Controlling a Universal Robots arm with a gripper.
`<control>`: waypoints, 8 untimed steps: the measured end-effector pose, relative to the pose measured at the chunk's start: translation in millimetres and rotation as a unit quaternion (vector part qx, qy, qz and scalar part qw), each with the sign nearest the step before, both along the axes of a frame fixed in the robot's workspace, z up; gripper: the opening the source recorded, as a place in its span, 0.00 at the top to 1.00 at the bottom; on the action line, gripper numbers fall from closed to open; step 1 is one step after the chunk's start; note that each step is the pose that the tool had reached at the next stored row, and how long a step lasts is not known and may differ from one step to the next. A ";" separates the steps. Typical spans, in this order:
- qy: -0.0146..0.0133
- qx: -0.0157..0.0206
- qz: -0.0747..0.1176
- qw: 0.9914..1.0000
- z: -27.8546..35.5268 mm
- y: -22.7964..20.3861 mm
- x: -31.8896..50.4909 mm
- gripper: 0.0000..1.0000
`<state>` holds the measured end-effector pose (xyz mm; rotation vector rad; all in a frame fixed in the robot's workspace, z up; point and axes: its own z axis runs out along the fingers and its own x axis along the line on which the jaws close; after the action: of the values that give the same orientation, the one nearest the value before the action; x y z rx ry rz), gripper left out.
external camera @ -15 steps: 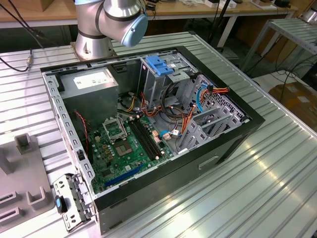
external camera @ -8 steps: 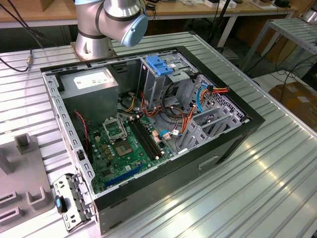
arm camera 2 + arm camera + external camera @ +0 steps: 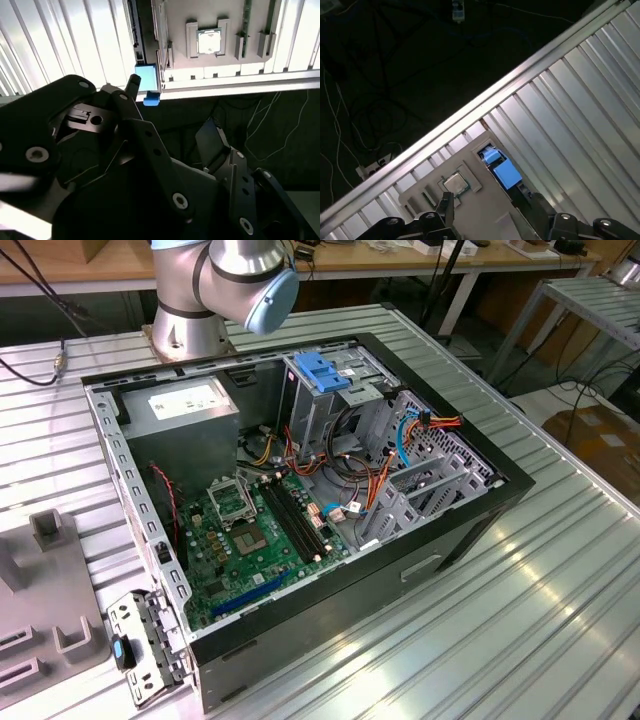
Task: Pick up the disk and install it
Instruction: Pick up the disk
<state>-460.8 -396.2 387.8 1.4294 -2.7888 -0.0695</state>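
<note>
1. Black in both wrist views, the end effector (image 3: 492, 209) is seen with its fingers (image 3: 445, 206) spread wide and nothing held between them. It is poised above the grey tray (image 3: 485, 204) and touches nothing.
2. The disk (image 3: 506, 172) is found just past the fingertips, stood on edge at the rim of the grey tray with its bright blue rail turned upward. In the exterior view the disk (image 3: 140, 640) is out of frame.
3. The step in hand is judged to be the approach for the pick. The jaws are best centred over the thin edge, so that the two flat faces are met squarely and not the blue plastic.
4. A straight descent is advised. With the disk standing on edge, a sideways push from one finger could tip or jam it.
5. A processor chip (image 3: 455, 183) is seated in the tray near the disk. The finger on that side should be kept clear of it and of the tray's raised walls.
6. Farther out, the case lies with its side panel off on the ribbed metal surface (image 3: 480, 640), and the light-blue latch (image 3: 322, 370) is seen atop its drive cage.
</note>
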 end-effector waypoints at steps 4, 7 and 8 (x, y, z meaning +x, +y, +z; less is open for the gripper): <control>0.000 0.000 0.049 0.999 -2.2 0.0 0.0 0.28; 0.000 0.000 0.083 0.997 -4.6 0.3 0.0 0.28; -0.001 0.000 0.088 0.996 -5.3 0.9 0.0 0.28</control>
<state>-460.8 -395.3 382.5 1.6677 -2.6497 -0.0674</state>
